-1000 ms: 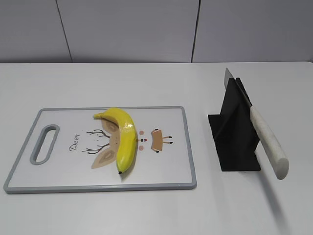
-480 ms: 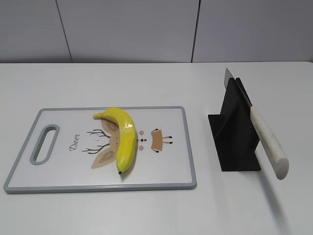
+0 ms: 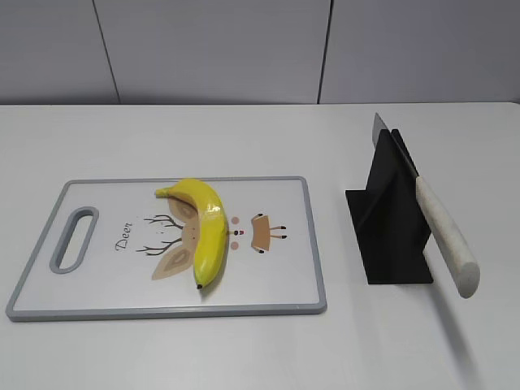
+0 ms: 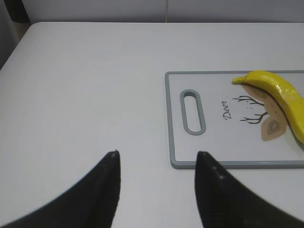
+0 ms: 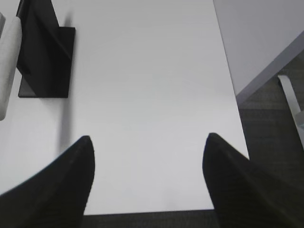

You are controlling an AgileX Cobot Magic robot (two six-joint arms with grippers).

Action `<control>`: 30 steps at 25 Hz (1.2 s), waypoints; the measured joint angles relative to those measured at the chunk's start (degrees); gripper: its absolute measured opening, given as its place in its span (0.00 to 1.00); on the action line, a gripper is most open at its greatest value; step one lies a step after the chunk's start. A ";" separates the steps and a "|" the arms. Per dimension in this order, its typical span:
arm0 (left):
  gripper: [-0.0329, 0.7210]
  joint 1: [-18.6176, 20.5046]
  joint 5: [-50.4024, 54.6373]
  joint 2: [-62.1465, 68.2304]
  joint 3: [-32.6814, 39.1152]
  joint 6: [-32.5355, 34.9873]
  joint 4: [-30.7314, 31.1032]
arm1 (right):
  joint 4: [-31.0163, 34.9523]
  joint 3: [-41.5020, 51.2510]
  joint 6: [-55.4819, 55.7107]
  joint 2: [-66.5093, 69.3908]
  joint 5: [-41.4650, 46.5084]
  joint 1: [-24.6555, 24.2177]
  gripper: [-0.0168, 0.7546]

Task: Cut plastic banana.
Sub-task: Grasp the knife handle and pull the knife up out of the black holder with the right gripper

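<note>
The yellow plastic banana [image 3: 205, 228] lies on a white cutting board [image 3: 268, 276] with a grey rim and a deer drawing; it also shows in the left wrist view [image 4: 280, 95]. A knife with a white handle [image 3: 445, 236] leans in a black stand [image 3: 388, 215] to the right of the board. Neither gripper shows in the exterior view. My left gripper [image 4: 156, 154] is open and empty, over the bare table near the board's handle end [image 4: 192, 111]. My right gripper [image 5: 147, 137] is open and empty, over the table's right front part, right of the stand [image 5: 45, 52].
The table's right edge [image 5: 228, 80] and front edge run close to my right gripper, with dark floor beyond. A grey wall stands behind the table.
</note>
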 joint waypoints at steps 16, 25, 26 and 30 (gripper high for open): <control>0.85 0.00 0.00 0.00 0.00 0.00 -0.27 | 13.64 -18.40 0.00 28.70 3.66 0.80 0.72; 0.84 0.00 0.00 0.00 0.00 0.00 -0.38 | 16.03 -23.93 1.95 43.16 3.61 13.21 0.65; 0.84 0.00 0.00 0.00 0.00 0.00 -0.38 | 15.80 -24.07 2.72 44.62 3.61 15.56 0.64; 0.83 0.00 0.00 0.00 0.00 0.00 -0.38 | 12.14 -24.34 8.19 50.49 3.55 23.70 0.62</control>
